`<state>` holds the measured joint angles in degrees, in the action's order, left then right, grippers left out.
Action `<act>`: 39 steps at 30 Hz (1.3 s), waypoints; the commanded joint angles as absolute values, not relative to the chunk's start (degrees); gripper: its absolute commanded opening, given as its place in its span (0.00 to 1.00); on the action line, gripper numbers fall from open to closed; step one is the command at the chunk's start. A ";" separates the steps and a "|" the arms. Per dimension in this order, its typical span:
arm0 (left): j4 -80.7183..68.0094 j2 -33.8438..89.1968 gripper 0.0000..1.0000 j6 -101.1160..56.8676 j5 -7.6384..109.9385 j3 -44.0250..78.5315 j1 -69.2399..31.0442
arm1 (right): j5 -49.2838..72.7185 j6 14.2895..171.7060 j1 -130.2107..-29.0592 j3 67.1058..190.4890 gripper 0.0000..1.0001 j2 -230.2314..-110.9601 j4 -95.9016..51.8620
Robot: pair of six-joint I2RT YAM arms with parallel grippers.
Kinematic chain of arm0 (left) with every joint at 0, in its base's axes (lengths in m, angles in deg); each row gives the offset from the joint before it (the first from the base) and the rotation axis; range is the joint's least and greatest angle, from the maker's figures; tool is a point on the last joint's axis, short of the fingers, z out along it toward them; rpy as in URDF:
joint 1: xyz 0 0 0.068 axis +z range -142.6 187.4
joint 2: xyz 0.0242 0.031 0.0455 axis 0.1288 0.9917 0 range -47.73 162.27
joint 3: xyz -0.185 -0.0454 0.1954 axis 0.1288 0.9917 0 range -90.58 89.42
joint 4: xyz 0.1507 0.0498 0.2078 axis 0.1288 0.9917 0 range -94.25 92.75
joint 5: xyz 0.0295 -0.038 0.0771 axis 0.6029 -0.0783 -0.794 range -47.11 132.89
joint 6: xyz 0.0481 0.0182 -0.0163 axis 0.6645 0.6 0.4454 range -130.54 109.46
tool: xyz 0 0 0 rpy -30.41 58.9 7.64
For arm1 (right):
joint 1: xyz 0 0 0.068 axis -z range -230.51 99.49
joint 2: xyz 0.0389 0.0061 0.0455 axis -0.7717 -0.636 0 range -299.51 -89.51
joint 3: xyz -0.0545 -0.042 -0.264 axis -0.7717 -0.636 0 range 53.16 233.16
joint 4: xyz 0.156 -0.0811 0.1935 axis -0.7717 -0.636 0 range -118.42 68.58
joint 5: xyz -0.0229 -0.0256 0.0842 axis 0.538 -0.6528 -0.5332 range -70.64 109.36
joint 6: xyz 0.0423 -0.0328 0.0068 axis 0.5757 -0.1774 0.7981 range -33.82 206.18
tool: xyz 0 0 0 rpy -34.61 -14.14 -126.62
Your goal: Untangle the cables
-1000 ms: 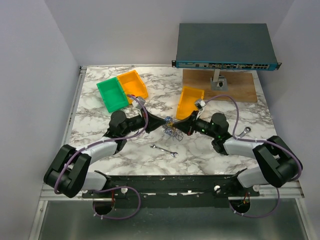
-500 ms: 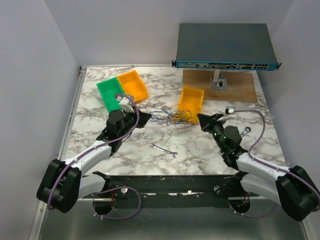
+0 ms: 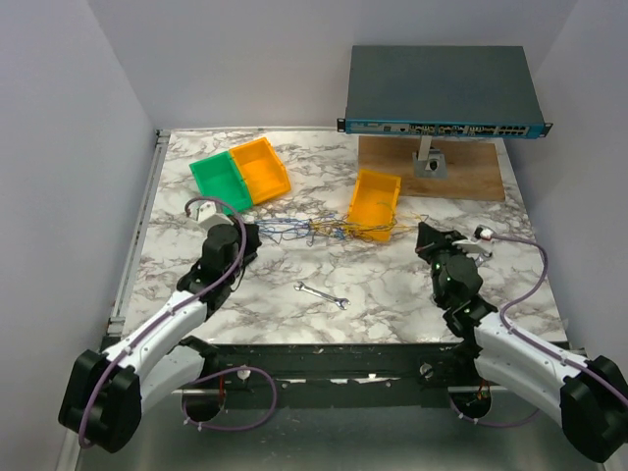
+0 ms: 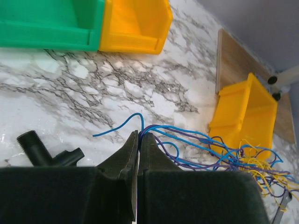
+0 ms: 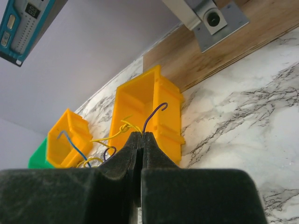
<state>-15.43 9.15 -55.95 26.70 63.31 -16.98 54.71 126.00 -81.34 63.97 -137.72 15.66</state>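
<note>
The cables (image 3: pixel 334 231) are thin blue, purple and yellow wires stretched in a loose line across the marble table between my two grippers. My left gripper (image 3: pixel 253 234) is shut on the blue and purple strand ends (image 4: pixel 187 136); its tips (image 4: pixel 139 135) pinch them, and one blue end pokes out to the left. A yellow knotty clump (image 4: pixel 264 170) lies further along, near an orange bin. My right gripper (image 3: pixel 424 234) is shut on a yellow wire (image 5: pixel 110 136) and a purple wire (image 5: pixel 154 114) at its tips (image 5: pixel 141 134).
A green bin (image 3: pixel 220 186) and an orange bin (image 3: pixel 261 169) sit at the back left. A second orange bin (image 3: pixel 374 201) stands just behind the wires. A small silver wrench (image 3: pixel 322 294) lies in front of them. A network switch (image 3: pixel 442 90) rests over a wooden board (image 3: pixel 471 169) at the back right.
Both grippers have drawn apart, the left leftwards and the right rightwards. The tight tangle between them has been pulled out into a long spread of strands.
</note>
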 commanded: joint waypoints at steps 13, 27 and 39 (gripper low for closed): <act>-16.49 -1.47 0.00 -60.36 9.11 70.50 -16.24 | 68.89 131.79 -80.94 63.89 0.01 -136.57 9.06; -29.16 16.50 0.71 -32.82 50.36 59.35 -24.18 | 28.67 111.73 -80.96 66.01 0.01 -146.38 24.87; -5.51 45.56 0.74 -34.29 59.42 35.43 -26.15 | 28.58 111.78 -81.00 66.28 0.01 -146.83 24.53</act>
